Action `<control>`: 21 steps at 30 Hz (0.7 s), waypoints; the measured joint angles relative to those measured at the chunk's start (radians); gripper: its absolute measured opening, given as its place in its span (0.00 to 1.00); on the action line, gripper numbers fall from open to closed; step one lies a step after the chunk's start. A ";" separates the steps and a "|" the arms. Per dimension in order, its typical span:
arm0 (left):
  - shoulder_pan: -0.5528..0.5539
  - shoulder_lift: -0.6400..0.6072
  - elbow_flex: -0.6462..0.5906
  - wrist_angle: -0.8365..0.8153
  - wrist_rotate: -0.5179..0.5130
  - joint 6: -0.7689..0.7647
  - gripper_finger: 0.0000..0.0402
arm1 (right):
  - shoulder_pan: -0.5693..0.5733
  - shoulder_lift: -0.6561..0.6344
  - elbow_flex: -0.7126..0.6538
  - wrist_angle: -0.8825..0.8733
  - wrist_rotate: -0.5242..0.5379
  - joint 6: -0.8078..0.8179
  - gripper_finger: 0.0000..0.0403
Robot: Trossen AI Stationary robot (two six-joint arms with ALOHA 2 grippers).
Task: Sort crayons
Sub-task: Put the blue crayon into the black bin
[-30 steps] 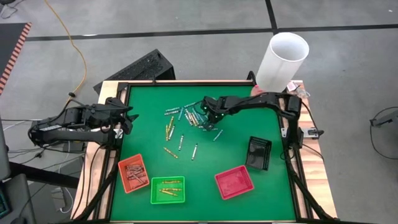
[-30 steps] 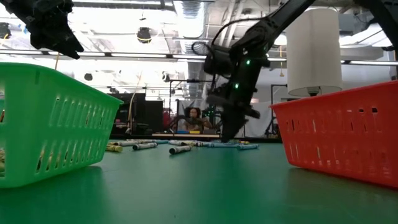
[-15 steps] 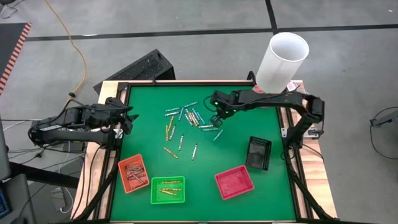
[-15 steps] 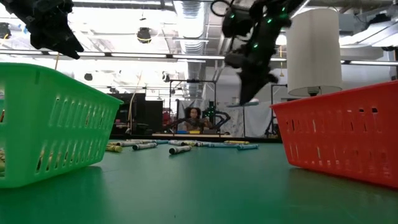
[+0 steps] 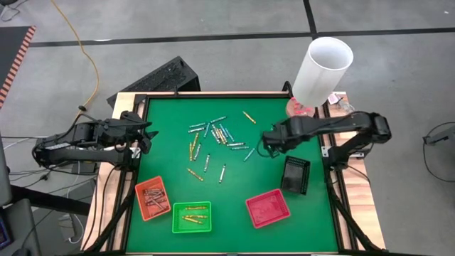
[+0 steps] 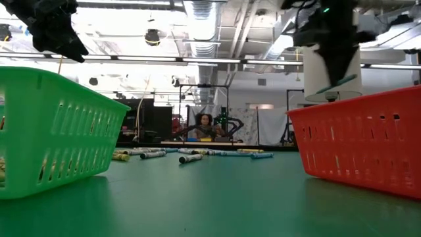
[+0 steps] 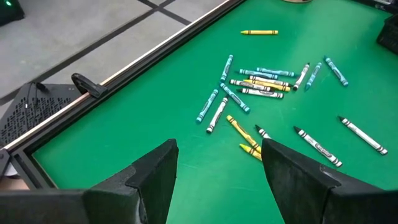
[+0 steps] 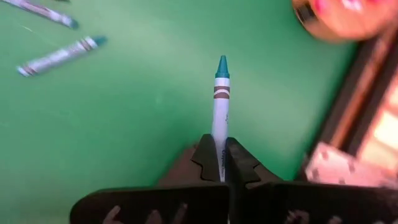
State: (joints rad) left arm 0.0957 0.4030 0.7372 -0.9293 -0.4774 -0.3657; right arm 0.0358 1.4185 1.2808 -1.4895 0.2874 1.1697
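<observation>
Teal-tipped, white-wrapped crayon [image 8: 221, 99] sits clamped in my right claw [image 5: 268, 143], lifted off the scattered pile and carried toward four o'clock, nearing the black tray [image 5: 295, 175].

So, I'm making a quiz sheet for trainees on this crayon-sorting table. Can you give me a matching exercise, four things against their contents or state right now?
Things:
1. small orange plastic tray
2. small green plastic tray
3. small red plastic tray
4. right gripper

States:
A. holds yellow-gold crayons
B. jaws shut on a teal-tipped crayon
C. holds reddish-brown crayons
D. no crayons visible inside

Pairs: 1-C, 2-A, 3-D, 4-B
</observation>
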 joint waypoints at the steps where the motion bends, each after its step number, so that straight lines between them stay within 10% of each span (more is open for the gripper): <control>1: 0.000 0.000 0.000 0.000 0.000 0.003 0.56 | 0.031 -0.003 0.000 -0.030 0.000 0.060 0.00; 21: 0.000 0.000 0.000 0.001 -0.001 0.008 0.56 | 0.478 0.009 -0.163 0.121 -0.089 0.842 0.00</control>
State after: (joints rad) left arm 0.0957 0.4034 0.7372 -0.9280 -0.4789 -0.3575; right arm 0.5135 1.4277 1.1177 -1.3685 0.1987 2.0120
